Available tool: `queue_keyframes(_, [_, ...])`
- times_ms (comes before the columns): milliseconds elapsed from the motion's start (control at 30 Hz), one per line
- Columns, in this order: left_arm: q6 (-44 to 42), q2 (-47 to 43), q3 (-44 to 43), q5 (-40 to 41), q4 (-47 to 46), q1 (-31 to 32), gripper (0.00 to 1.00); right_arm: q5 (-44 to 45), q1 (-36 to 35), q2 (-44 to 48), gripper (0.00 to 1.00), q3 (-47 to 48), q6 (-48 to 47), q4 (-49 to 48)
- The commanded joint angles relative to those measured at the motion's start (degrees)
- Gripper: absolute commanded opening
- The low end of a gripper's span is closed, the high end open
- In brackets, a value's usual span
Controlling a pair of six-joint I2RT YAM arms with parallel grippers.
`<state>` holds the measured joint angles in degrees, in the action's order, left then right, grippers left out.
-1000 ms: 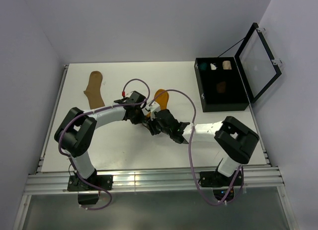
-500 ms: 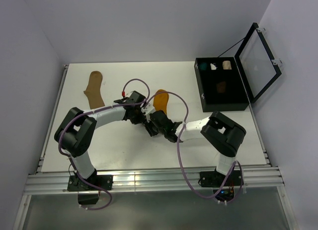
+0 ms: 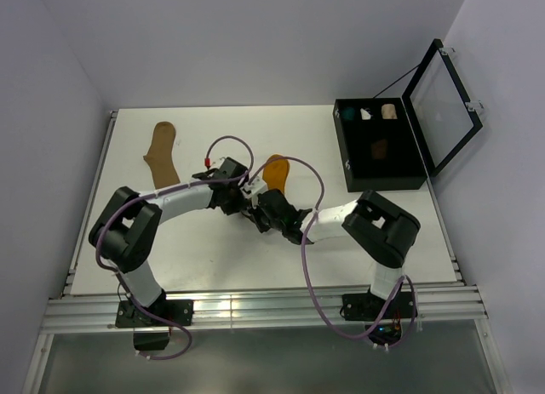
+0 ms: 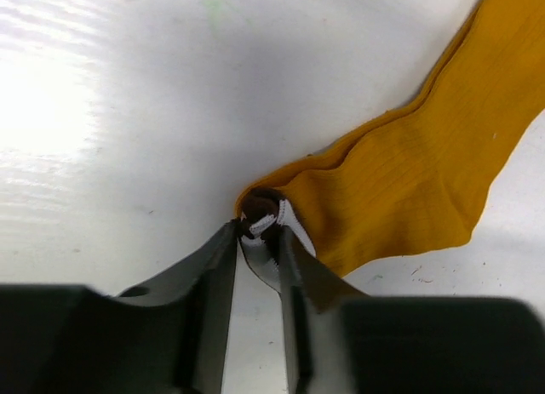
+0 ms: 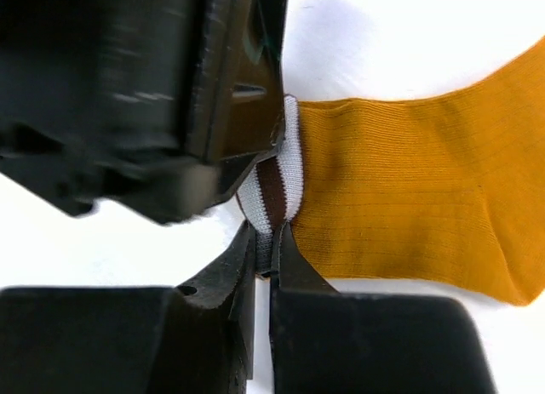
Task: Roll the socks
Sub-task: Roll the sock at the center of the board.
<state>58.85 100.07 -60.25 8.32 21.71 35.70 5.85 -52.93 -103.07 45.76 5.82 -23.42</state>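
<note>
Left arm (image 3: 174,194), right arm (image 3: 336,214) reach inward; left hand (image 4: 255,241) jaws narrow, right hand (image 5: 266,241) clamped shut.

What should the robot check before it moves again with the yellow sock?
1. Right gripper shut on the striped cuff: ok.
2. Left gripper gripping the cuff tightly: cannot tell; the cuff sits between its fingers.
3. Mustard sock rolled up: not ok; most of it lies flat.
4. Sock fully on the table: ok.
5. Tan sock out of the way: ok; it lies apart, at the far left.
</note>
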Motion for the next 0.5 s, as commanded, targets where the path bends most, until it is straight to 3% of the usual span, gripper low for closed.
queue_keyframes(0, [3.3, -4.6, 2.8, 3.2, 0.2, -0.2, 0.33, -7.1, 1.7, 0.1, 0.00, -2.5, 5.9, -0.2])
queue_keyframes(200, [7.4, -10.9, 6.6, 5.1, -3.2, -1.0, 0.48, -26.7, 10.7, 0.2, 0.00, -4.4, 16.0, -3.6])
queue_keyframes(333, [8.7, -14.4, 8.9, 4.9, -6.9, -1.0, 0.63, -36.7, 15.8, -3.2, 0.00, -4.6, 24.2, -7.1])
queue_keyframes(467, [9.0, -15.7, 11.0, 2.9, -10.5, -1.0, 0.66, -44.2, 20.0, -6.8, 0.00, -6.2, 33.3, -14.2])
